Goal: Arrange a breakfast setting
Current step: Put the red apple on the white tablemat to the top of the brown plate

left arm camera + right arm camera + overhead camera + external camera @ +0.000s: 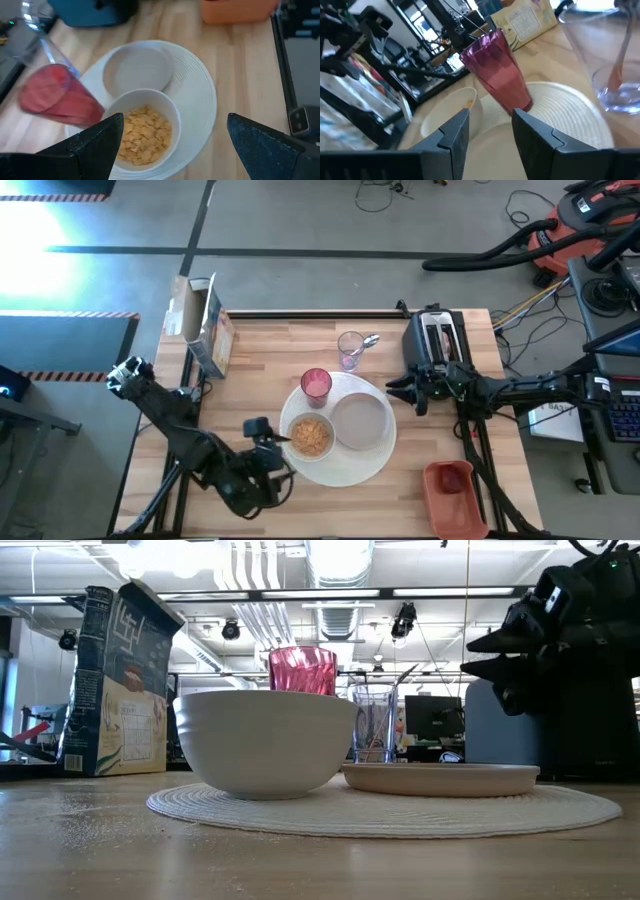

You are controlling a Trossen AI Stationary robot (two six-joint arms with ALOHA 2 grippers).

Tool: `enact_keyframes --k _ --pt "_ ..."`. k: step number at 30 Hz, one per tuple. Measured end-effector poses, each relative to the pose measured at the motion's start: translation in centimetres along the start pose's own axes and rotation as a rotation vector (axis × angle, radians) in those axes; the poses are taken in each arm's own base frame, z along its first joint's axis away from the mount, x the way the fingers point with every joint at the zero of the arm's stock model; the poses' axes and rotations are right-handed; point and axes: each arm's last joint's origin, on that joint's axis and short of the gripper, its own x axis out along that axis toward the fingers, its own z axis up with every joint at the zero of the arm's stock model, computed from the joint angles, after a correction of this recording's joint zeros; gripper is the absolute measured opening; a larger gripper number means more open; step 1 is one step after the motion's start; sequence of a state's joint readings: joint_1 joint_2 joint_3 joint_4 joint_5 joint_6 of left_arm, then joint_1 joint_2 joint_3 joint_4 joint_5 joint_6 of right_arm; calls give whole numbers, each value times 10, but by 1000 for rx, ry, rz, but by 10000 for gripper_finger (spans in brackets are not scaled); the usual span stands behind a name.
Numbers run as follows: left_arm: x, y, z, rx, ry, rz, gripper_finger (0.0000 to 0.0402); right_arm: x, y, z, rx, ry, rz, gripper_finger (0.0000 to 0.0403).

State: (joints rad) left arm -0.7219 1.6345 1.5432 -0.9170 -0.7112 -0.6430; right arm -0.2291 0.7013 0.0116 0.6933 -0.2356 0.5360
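Fingers of the left gripper point(172, 145) are spread wide and hold nothing; they hover high above the worktop, at the left side of the bowl point(311, 437), which shows between them in the left wrist view. Fingers of the right gripper point(398, 391) stand partly apart with nothing between them, raised above the worktop point(262, 355) just beside the far right rim of the placemat point(375, 460), in front of the toaster point(434, 340).

Round, white and woven in fine rings, the placemat lies at the middle of the pale wooden plank worktop. On its left half sits the bowl, smooth, white and deep, filled with golden cereal flakes. Beside it on the right half rests the plate point(358, 422), pale, shallow and round. A cup point(316, 384), pink, translucent and ribbed, stands upright at the mat's far edge, close behind the bowl. From the right wrist view, the cup rises just beyond the right fingers.

Behind the mat stands a clear glass point(350, 350) with a metal spoon point(366, 343) leaning in it. A cereal box point(207, 327) stands at the far left of the worktop. A shallow orange-red tray point(454, 498) lies at the near right corner, with a small red thing in it that is hard to make out.
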Motion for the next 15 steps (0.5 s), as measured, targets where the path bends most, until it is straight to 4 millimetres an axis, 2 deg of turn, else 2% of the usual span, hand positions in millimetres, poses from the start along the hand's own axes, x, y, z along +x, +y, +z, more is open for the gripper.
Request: enact_keyframes --k 3,7,10,13,15 --pt "-12 2 -7 10 -36 22 337 0 0 0 45 7 5 139" --pt "-20 1 -31 34 -92 82 337 2 3 4 102 15 25 139" --pt "-22 4 -55 8 -161 113 337 8 13 22 214 -11 95 139" --pt "-22 7 -75 -22 -244 92 337 16 30 49 240 8 196 139" --pt "-19 10 -85 -36 -286 53 337 22 43 71 227 43 192 139"
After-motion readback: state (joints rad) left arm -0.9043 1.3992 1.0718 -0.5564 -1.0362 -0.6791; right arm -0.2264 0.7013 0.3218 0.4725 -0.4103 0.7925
